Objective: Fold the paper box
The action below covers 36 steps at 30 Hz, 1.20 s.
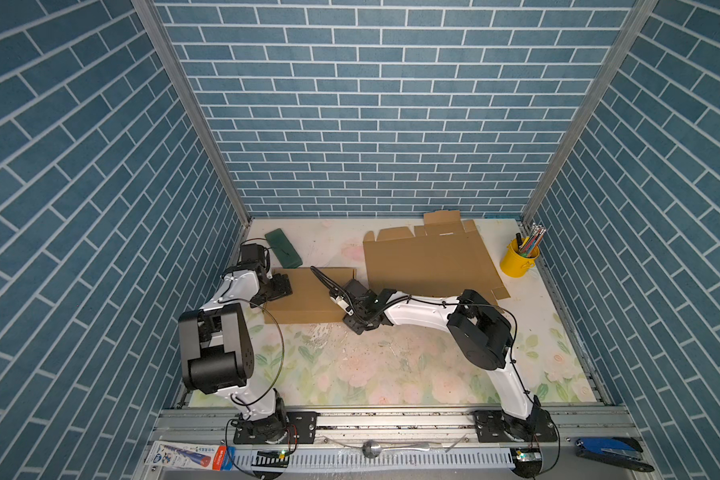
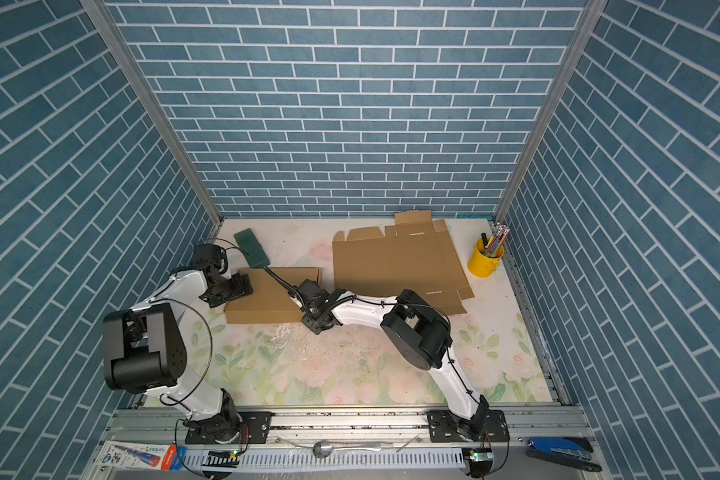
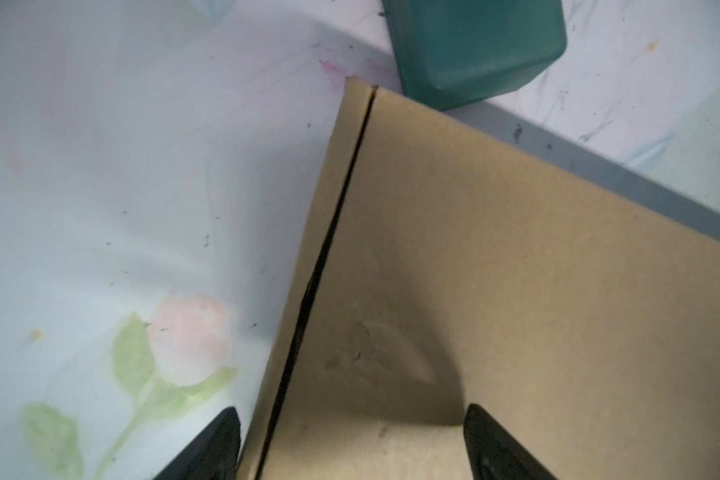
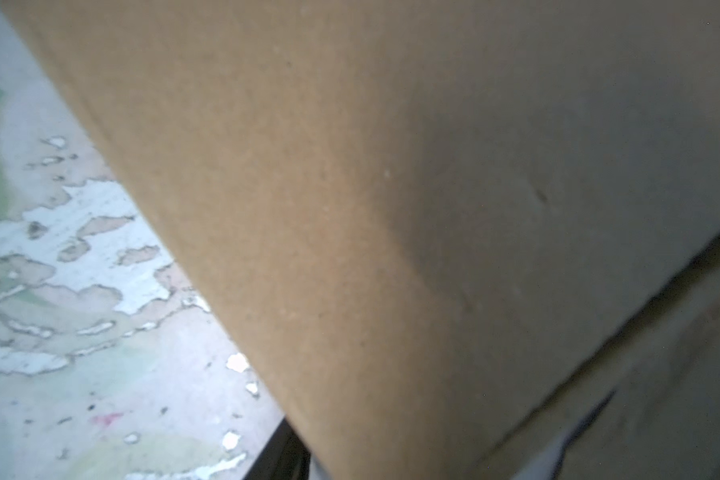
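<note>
Brown cardboard made up the paper box [image 1: 304, 297], which lay partly folded and low on the left-centre of the floral counter [image 1: 391, 365], between the two arms. We saw the left gripper [image 1: 278, 287] at the box's left end with its fingertips [image 3: 219, 446] spread wide. In the left wrist view one tip hung over the counter and the other over the box's top panel. The right gripper [image 1: 348, 309] was at the box's right end. Its wrist view was filled with blurred cardboard, so we could not tell how its jaws stood. A green case [image 1: 283, 248] lay just beside the box's far left corner, and a flat cardboard sheet [image 1: 429, 262] lay behind to the right.
</note>
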Motion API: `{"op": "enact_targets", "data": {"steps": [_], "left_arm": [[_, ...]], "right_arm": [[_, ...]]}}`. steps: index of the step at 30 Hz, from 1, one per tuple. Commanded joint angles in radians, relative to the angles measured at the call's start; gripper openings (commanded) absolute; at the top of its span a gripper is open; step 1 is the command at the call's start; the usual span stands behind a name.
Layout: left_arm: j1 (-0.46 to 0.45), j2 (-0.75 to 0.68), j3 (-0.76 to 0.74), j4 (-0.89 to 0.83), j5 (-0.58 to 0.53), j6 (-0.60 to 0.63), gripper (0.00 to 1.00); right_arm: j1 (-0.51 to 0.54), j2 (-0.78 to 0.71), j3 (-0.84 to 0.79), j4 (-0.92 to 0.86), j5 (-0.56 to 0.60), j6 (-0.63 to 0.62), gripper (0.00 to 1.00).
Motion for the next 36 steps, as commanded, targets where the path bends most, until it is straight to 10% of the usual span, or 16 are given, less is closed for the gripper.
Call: {"op": "enact_targets", "data": {"steps": [1, 14, 26, 36], "left_arm": [[0.027, -0.047, 0.045, -0.060, -0.062, -0.026, 0.89], [0.013, -0.165, 0.128, -0.113, -0.072, -0.006, 0.89], [-0.069, -0.232, 0.227, -0.149, -0.039, 0.039, 0.92], [-0.455, -0.130, 0.337, -0.141, -0.194, 0.013, 0.90]], "right_arm": [[0.015, 0.053, 0.057, -0.024, -0.042, 0.014, 0.48], [0.057, 0.148, 0.259, -0.084, -0.080, 0.075, 0.63], [-0.002, -0.095, 0.080, -0.065, -0.208, 0.106, 0.79], [-0.347, -0.429, -0.248, -0.104, -0.183, 0.345, 0.69]]}}
